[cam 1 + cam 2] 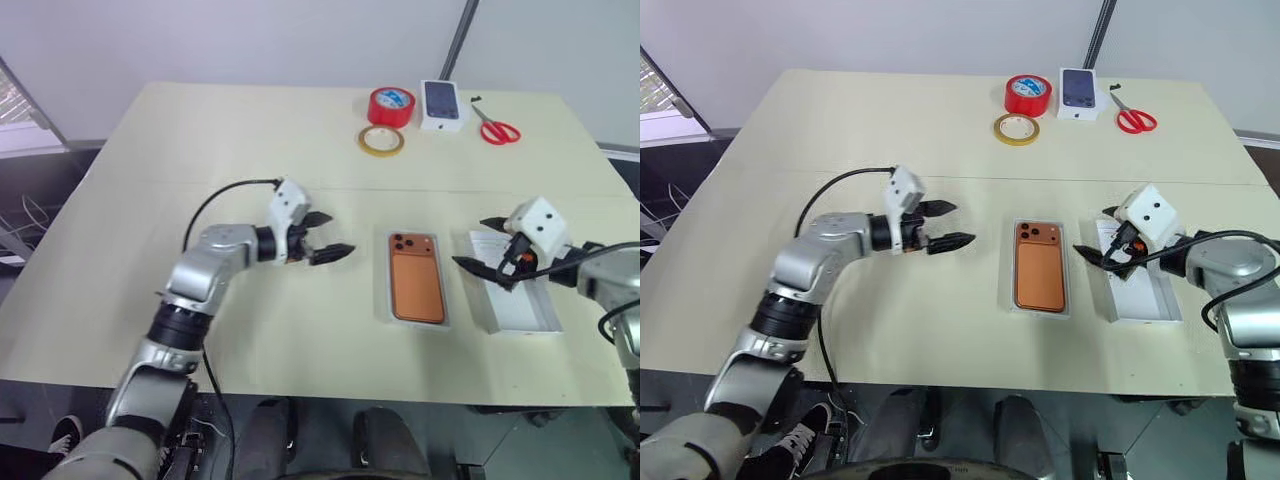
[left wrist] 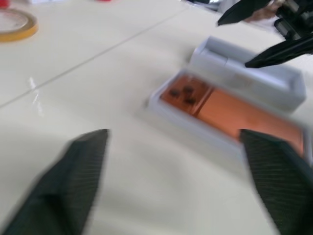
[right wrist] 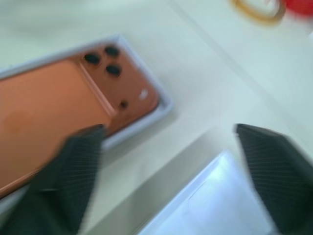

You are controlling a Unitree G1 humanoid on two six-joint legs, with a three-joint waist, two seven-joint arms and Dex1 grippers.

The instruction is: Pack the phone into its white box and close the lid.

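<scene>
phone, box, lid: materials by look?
Phone: orange-copper back with a soft metallic sheen, probably matte glass or metal; dark glossy lenses at one corner.
Box: thin white walls around the phone, likely coated cardboard.
Lid: same plain white, thin crisp edges, likely cardboard; finish hard to judge.

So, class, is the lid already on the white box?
No: the phone lies uncovered, back up, in the white box, and the lid rests on the table beside it.
</scene>
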